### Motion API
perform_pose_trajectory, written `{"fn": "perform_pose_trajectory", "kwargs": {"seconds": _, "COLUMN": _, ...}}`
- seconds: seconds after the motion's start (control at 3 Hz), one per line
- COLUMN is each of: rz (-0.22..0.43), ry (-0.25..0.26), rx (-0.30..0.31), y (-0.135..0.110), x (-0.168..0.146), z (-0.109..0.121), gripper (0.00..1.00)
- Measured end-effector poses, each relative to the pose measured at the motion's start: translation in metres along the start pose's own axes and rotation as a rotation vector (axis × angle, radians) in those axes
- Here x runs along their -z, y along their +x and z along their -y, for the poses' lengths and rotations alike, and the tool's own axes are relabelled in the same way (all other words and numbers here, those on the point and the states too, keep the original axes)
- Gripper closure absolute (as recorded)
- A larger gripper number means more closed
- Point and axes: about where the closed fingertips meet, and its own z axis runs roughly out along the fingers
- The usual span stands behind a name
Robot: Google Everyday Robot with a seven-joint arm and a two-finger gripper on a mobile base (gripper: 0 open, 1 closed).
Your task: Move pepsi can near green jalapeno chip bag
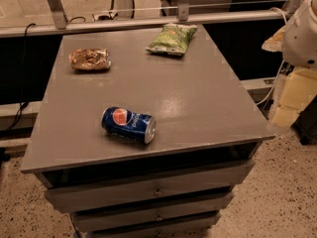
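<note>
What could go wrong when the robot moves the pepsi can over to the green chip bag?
The pepsi can lies on its side near the front edge of the cabinet top; a nudge might roll it off. The green jalapeno chip bag sits by the back edge, so a can set down too far could push it over. The gripper is in view, open, below a white arm part at right.

Grey table bears pepsi can (on its side), green jalapeno chip bag, brown bag.

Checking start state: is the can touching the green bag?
Apart. Camera view shows bare tabletop between can and green bag. The gripper is in view.
</note>
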Motion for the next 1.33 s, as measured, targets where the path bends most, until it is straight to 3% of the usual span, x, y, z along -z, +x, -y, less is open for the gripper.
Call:
{"fn": "perform_pose_trajectory", "kwargs": {"seconds": 0.67, "rz": 0.015, "ry": 0.001, "rx": 0.004, "y": -0.007, "x": -0.003, "z": -0.001, "gripper": 0.0}}
{"fn": "perform_pose_trajectory", "kwargs": {"seconds": 1.33, "rz": 0.207, "ry": -0.133, "rx": -0.043, "y": -0.084, "x": -0.06, "z": -0.024, "gripper": 0.0}}
